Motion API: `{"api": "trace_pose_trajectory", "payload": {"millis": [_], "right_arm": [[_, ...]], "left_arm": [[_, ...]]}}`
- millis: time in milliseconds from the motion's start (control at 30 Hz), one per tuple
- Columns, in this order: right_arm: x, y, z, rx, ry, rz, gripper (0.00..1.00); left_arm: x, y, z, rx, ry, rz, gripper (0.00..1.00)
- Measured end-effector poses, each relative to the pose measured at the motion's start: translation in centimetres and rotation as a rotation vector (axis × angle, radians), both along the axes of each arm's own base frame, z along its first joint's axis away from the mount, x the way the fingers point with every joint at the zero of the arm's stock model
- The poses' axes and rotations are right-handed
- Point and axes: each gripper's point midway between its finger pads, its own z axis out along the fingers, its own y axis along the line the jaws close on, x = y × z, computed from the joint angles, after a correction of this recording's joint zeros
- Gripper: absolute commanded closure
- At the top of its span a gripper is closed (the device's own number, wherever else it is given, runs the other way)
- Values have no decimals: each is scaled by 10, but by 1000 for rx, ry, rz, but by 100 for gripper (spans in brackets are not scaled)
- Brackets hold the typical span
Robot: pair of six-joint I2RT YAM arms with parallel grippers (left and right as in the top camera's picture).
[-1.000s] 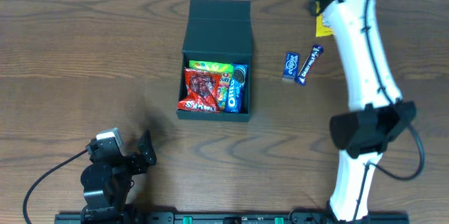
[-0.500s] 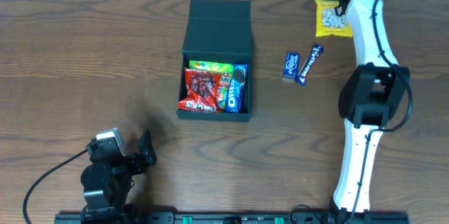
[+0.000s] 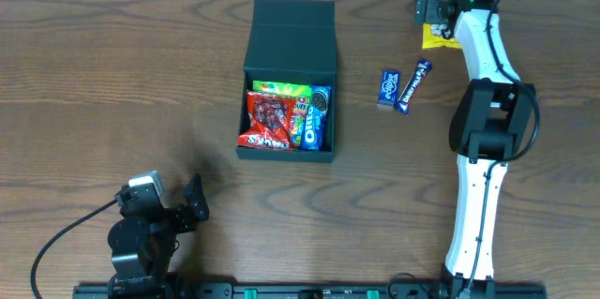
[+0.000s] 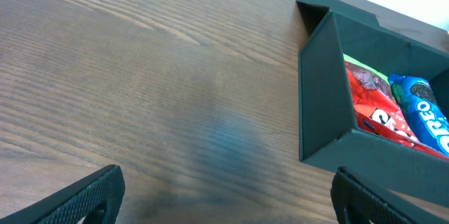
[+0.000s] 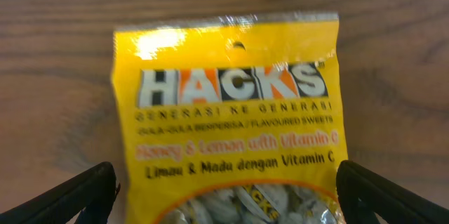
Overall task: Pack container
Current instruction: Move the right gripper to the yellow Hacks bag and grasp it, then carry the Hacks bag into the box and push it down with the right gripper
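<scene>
Right arm point(image 3: 478, 44) has straightened since 1.0 s ago and now reaches to the far right corner of the table point(image 3: 94, 55). Overhead, it covers more of the yellow HACKS pkt point(image 5: 228, 112) than it did 0.5 s ago; only a strip shows.

Right gripper point(image 5: 228, 206): fingers spread wide, one tip in each lower corner of the wrist view, w/ the HACKS pkt lying flat on the wood btwn them. The pkt's printed face is up and its top edge is toward the far edge of the table. The gripper is prob. just above the pkt; contact can't be confirmed from either view.

Left gripper point(image 4: 224, 206): fingers spread apart w/ nothing btwn them, over bare wood near the near left corner. The arm is folded low.

Container point(image 3: 291, 37): mid-table, nearer the far edge than the near one and slightly left of centre. Its lid is open and laid back toward the far edge. Contents:
- red pkt point(image 3: 267, 121) on the left side
- green pkt point(image 3: 281, 87) behind it, at the hinge side
- blue Oreo pkt point(image 3: 318, 116) along the right wall

Container and left gripper are well apart. The left wrist view shows the container's left wall and near corner.

Loose on the table, btwn the container and the right arm: small blue pkt point(image 3: 388, 86) and a dark blue bar point(image 3: 414, 84), tilted, just beside each other. Both are nearer the far edge.
</scene>
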Motion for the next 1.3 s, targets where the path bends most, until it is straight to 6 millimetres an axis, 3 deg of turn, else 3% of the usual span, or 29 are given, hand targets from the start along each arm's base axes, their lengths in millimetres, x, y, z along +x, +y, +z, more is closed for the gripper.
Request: {"api": "trace_pose_trajectory", "payload": {"millis": [133, 267, 367, 433, 667, 1000, 1133, 1300], "right_arm": [[-4, -6, -6, 2, 21, -9, 3], [-7, -6, -10, -1, 39, -5, 17], [-9, -6, -11, 2, 47, -4, 34], [-10, -6, -12, 6, 54, -7, 57], [-11, -4, -9, 17, 58, -12, 85], [-14, 0, 4, 50, 56, -29, 98], [-21, 22, 34, 71, 52, -3, 98], [-40, 88, 125, 112, -11, 70, 99]], "left_arm": [[0, 0, 0, 0, 0, 0, 5], [0, 0, 0, 0, 0, 0, 5], [0, 0, 0, 0, 0, 0, 5], [0, 0, 0, 0, 0, 0, 5], [0, 0, 0, 0, 0, 0, 5], [0, 0, 0, 0, 0, 0, 5], [0, 0, 0, 0, 0, 0, 5], [0, 0, 0, 0, 0, 0, 5]]}}
